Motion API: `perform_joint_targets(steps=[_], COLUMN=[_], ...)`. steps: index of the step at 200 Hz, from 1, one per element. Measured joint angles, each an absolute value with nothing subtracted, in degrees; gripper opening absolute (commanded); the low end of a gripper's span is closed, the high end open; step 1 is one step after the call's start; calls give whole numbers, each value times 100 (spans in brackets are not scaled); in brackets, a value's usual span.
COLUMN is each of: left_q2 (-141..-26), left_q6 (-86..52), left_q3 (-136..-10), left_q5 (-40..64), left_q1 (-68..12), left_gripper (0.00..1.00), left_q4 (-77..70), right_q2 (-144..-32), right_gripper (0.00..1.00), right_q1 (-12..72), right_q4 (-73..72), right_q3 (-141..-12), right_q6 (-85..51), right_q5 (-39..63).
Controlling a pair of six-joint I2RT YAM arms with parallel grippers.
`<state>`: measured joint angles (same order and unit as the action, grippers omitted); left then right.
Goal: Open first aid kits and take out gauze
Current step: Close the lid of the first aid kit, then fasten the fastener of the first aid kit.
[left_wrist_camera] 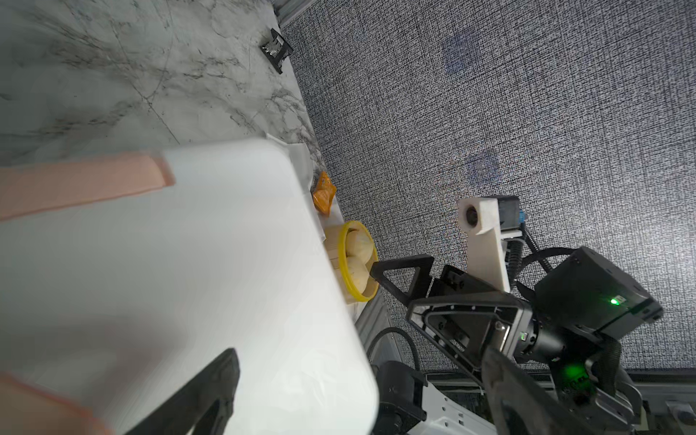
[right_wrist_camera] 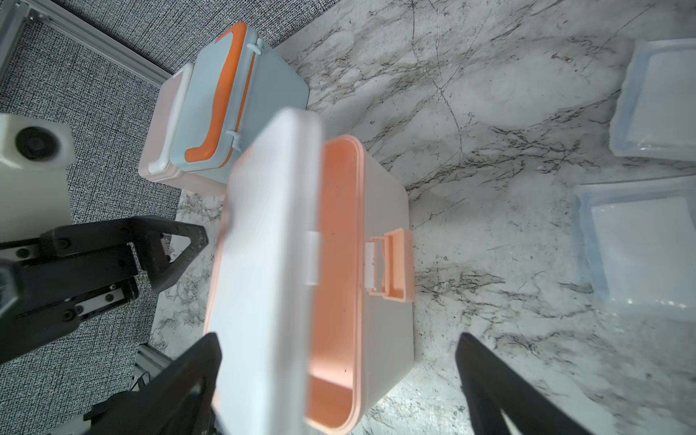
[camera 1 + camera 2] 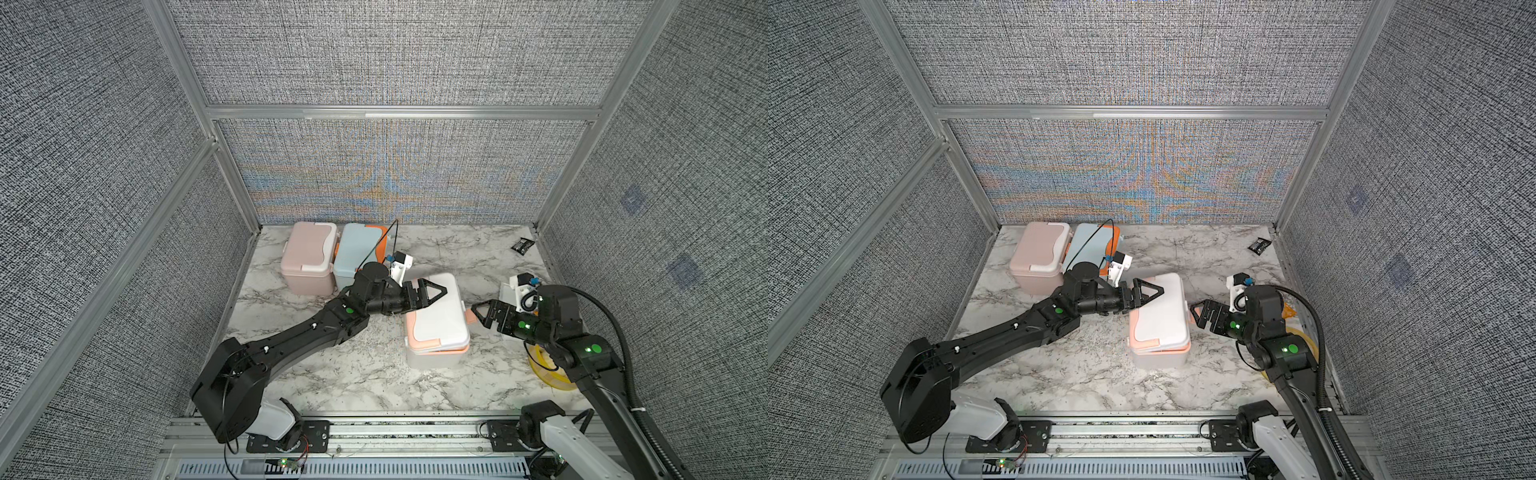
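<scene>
Grey woven-fabric wall panels (image 3: 374, 54), framed by silver aluminium extrusion bars (image 3: 399, 113), enclose the cell on three sides. Its floor is a white, grey-veined marble-patterned tabletop (image 3: 365, 382).

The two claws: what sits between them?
The white-and-peach kit, lid partly raised, sits between the left gripper and the right gripper; both top views show it.

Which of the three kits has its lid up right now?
The white and peach kit mid-table: its lid is lifted off the peach rim. The pink kit and the blue kit by the back wall are both shut.
</scene>
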<state>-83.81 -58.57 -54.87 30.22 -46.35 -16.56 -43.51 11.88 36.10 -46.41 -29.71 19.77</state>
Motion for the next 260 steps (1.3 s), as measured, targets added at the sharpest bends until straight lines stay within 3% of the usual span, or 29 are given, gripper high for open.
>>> perform_joint_targets(steps=[32, 82, 129, 235, 260], left_q2=[-8383, -7830, -7494, -7070, -7102], left_q6=[-5815, -5441, -5205, -4987, -4974], left_q3=[-5481, -5334, -5113, -4925, -5002], left_q5=[3017, 2808, 2517, 2196, 2193], left_q1=[-4676, -4678, -4676, -4674, -4674], left_gripper=[100, 100, 100, 100, 100], left_q4=[-1660, -1350, -1015, -703, -541], right_q2=[-4517, -4947, -5651, -6473, -6145], right_gripper=[95, 80, 72, 71, 78], right_q1=[1109, 1164, 1463, 2574, 2622], right_q4=[3588, 3028, 2757, 2211, 2578], right_q3=[-4644, -4639, -4742, -4917, -4976], right_q6=[-2891, -2862, -2862, -2982, -3061], right_q5=[2318, 3347, 3553, 3190, 2786])
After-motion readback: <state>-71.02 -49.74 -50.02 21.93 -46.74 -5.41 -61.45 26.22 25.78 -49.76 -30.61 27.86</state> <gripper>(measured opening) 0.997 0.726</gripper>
